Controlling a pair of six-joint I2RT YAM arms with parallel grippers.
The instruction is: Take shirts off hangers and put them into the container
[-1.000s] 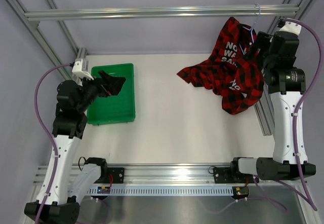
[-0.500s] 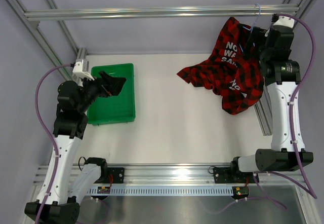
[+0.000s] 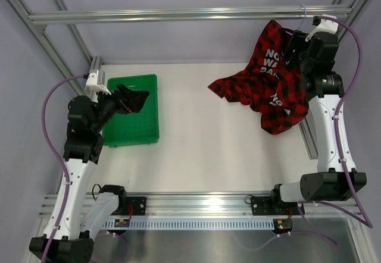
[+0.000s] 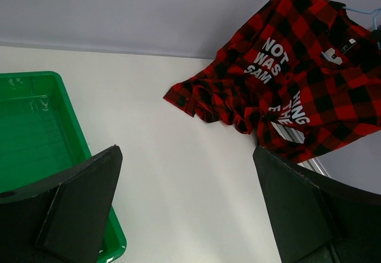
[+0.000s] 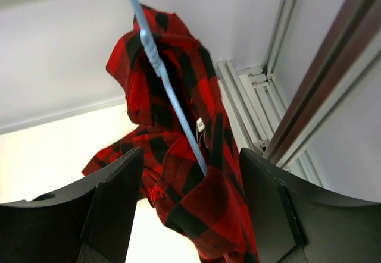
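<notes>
Right wrist view: the right end effector (image 5: 190, 171) is released, straddling the hanger (image 5: 164, 78) wire above the shirt (image 5: 205, 206), which hangs far right, well apart from the tray (image 3: 131, 141). Likely step: reaching for the hanger; next, clench it. The left end effector (image 4: 184, 151) is released.

My right gripper (image 5: 190, 154) stands open, and the blue wire of the hanger (image 5: 171, 90) runs down through the gap without touching either finger. Just below, the plaid shirt (image 5: 202, 203) bunches up and blocks the way down. The aluminium upright (image 5: 324, 66) crowds in on my right (little room on that side). Overhead, the top rail (image 3: 178, 15) carries the hanger's hook. My left gripper (image 4: 187, 156), spread wide, hovers over the green tray (image 4: 36, 126). Open white table (image 4: 131, 96) stretches from the tray to the shirt's trailing sleeve.
</notes>
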